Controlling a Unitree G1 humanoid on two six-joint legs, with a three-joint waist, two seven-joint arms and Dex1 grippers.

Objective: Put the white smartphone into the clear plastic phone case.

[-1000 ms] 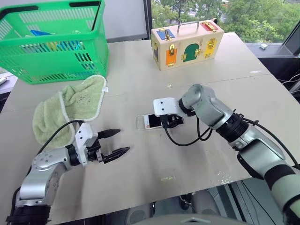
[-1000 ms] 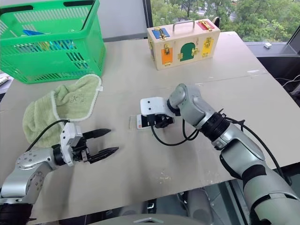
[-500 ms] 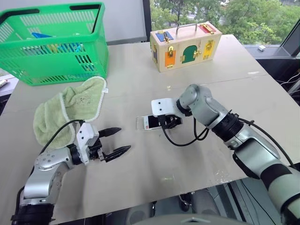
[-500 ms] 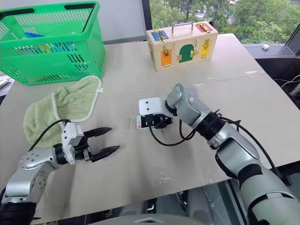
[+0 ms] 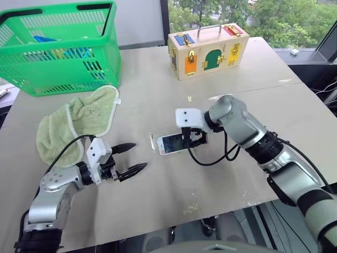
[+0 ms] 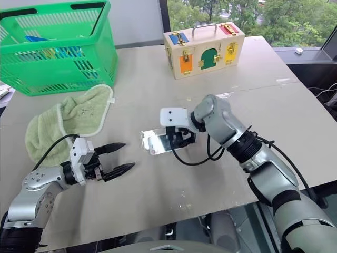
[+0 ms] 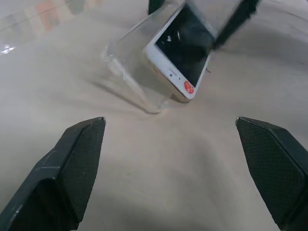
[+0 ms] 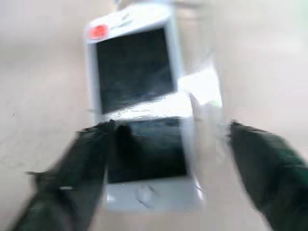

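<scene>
At the centre of a beige table [image 5: 158,200], the right gripper [image 5: 192,138] bears down over the white smartphone [image 5: 174,143], whose near end is outside the clear plastic phone case [image 7: 134,62]; the case lies on the tabletop against the phone's long side; the right fingers stand either side of the phone, though whether they actually grip it cannot be told through the blur; the left gripper [image 5: 130,159] hovers low over the table, well apart from the phone, its two black fingers spread wide and holding nothing; a green towel [image 5: 76,124] lies crumpled beside it, with a green basket [image 5: 60,50] and a wooden latch box [image 5: 209,50] along the far side.
</scene>
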